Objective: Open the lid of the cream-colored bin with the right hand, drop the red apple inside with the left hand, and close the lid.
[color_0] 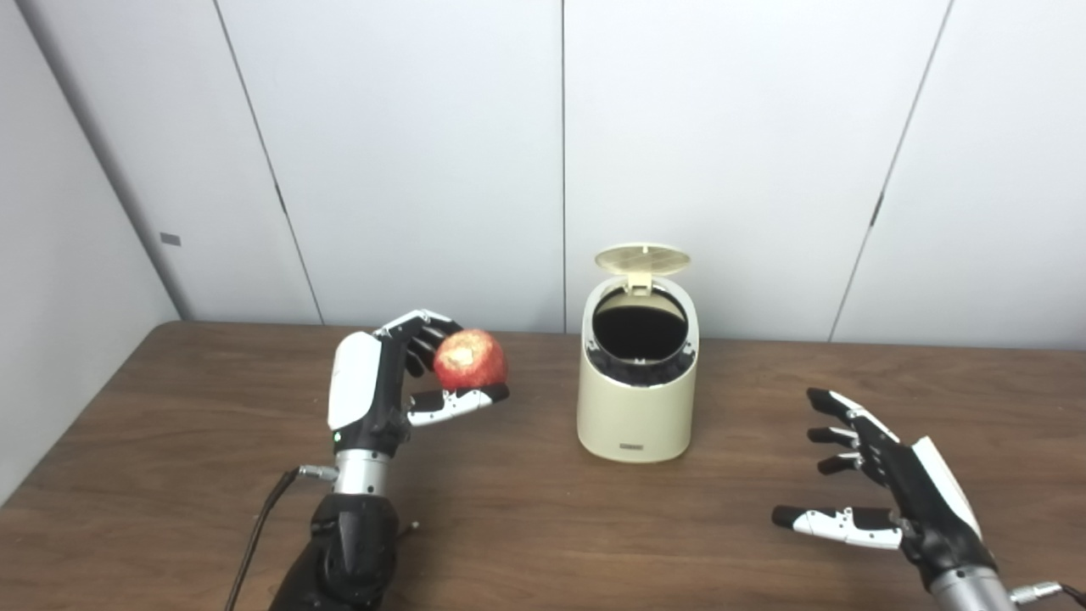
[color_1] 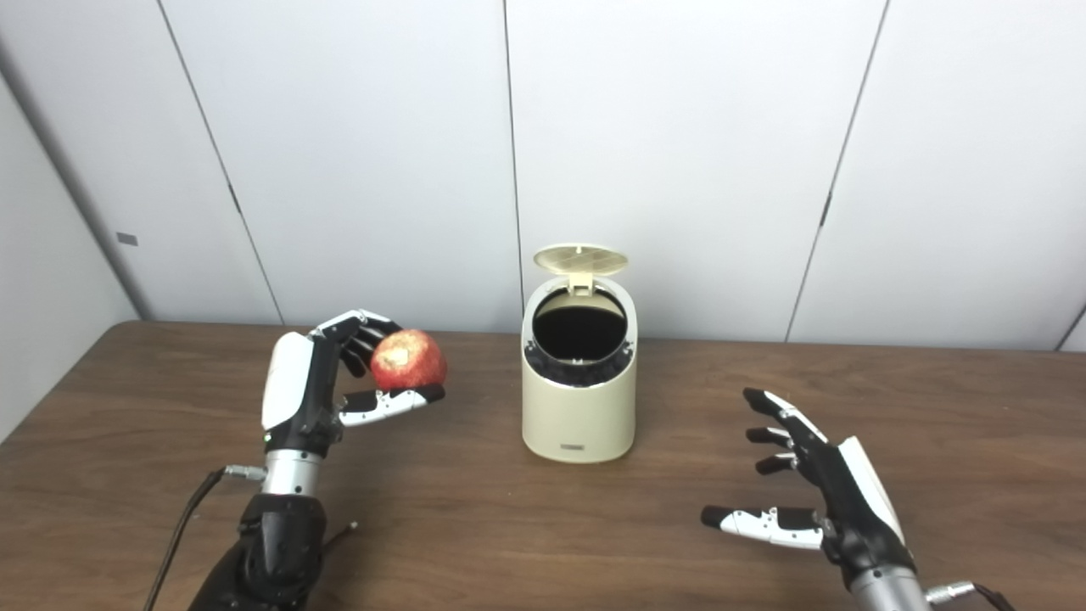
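The cream-colored bin (color_0: 632, 407) stands mid-table with its round lid (color_0: 642, 259) flipped up at the back, so the dark opening shows. To the bin's left, my left hand (color_0: 399, 378) is raised above the table and shut on the red apple (color_0: 470, 360), which rests between thumb and fingers. The apple is level with the bin's top and a short way to its left. My right hand (color_0: 882, 484) hovers low at the front right, fingers spread, holding nothing and well apart from the bin.
The brown wooden table (color_0: 526, 526) runs to a white panelled wall (color_0: 424, 153) just behind the bin. A black cable (color_0: 254, 535) trails from my left wrist toward the front edge.
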